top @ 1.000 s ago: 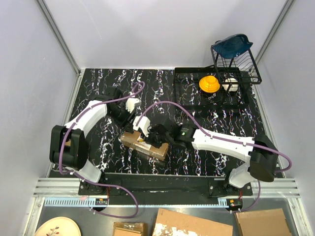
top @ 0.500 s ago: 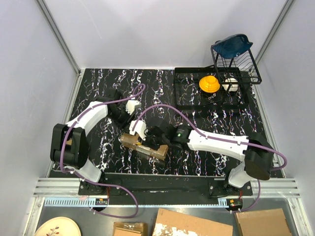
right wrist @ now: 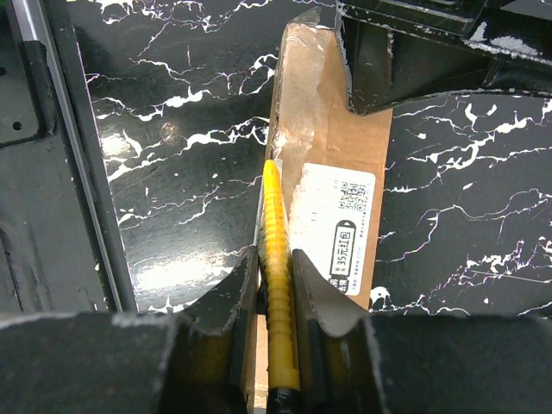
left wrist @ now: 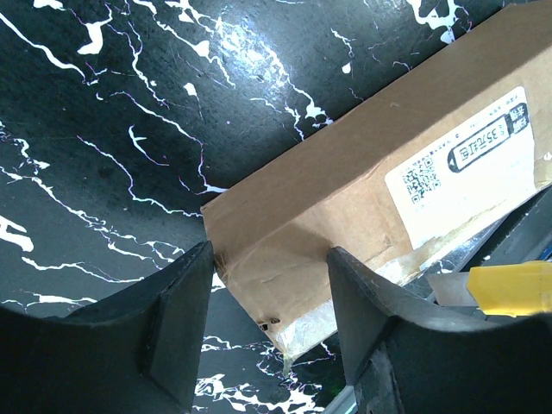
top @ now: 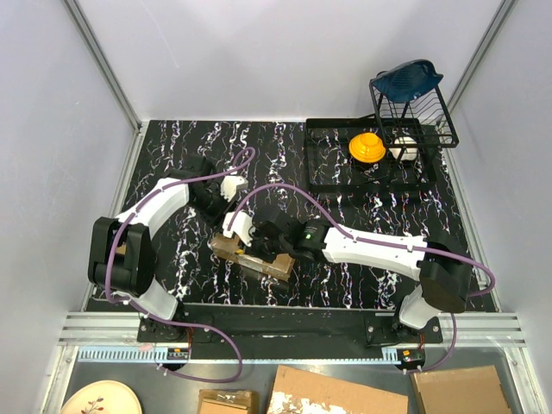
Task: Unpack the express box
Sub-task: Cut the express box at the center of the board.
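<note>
The express box (top: 278, 266) is a small brown carton with tape and a white label (left wrist: 466, 164), lying at the table's near middle. My left gripper (top: 220, 233) holds its left end. In the left wrist view the jaws (left wrist: 267, 259) stand wide with the box end (left wrist: 285, 276) between them, both fingers against it. My right gripper (top: 259, 246) is shut on the yellow-and-black utility knife (right wrist: 278, 259). The knife's tip lies along the box's taped top edge (right wrist: 323, 129). The left fingers (right wrist: 388, 60) show at the box's far end.
A black dish rack (top: 345, 185) stands at the back right, with a yellow object (top: 366, 147), a white one (top: 404, 148) and a blue one (top: 410, 78) on top. Flat cardboard pieces (top: 336, 397) and a plate (top: 99, 398) lie below the front rail (right wrist: 60, 129).
My right arm has slid left along the box with the knife in its grip. The left arm and the box have hardly moved.
</note>
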Motion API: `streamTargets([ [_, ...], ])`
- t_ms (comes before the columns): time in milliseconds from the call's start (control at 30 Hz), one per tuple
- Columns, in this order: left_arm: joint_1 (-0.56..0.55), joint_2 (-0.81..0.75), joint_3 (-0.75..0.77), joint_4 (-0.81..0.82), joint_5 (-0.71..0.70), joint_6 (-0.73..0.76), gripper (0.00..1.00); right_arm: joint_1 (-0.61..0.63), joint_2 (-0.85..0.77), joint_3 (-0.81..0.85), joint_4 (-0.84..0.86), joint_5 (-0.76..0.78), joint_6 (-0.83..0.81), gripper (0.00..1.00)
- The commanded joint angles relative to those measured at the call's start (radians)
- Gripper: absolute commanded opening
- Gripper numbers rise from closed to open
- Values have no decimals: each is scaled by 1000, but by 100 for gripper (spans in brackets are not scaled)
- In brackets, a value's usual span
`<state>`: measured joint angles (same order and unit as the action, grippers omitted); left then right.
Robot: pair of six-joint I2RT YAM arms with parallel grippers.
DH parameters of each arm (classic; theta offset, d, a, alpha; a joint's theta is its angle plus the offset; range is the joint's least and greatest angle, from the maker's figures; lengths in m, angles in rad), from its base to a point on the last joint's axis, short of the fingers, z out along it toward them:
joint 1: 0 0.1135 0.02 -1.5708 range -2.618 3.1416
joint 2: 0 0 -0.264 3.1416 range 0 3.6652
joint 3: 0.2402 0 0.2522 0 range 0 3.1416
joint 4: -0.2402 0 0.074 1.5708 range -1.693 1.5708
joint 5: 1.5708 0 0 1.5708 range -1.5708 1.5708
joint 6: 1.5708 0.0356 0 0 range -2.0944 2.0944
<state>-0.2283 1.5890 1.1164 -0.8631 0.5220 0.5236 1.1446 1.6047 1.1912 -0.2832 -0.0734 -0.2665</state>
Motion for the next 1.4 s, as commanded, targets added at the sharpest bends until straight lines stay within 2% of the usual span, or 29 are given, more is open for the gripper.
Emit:
streamTargets([
  [0,-6,0,-13,24,-2,19,57,9,11,50,42,-16,-19,0],
  [767,-6,-1,-21,29,6,23,56,9,12,88,4,34,-45,0],
  [1367,-6,-20,-21,21,-2,27,55,9,23,44,-42,11,4,0],
])
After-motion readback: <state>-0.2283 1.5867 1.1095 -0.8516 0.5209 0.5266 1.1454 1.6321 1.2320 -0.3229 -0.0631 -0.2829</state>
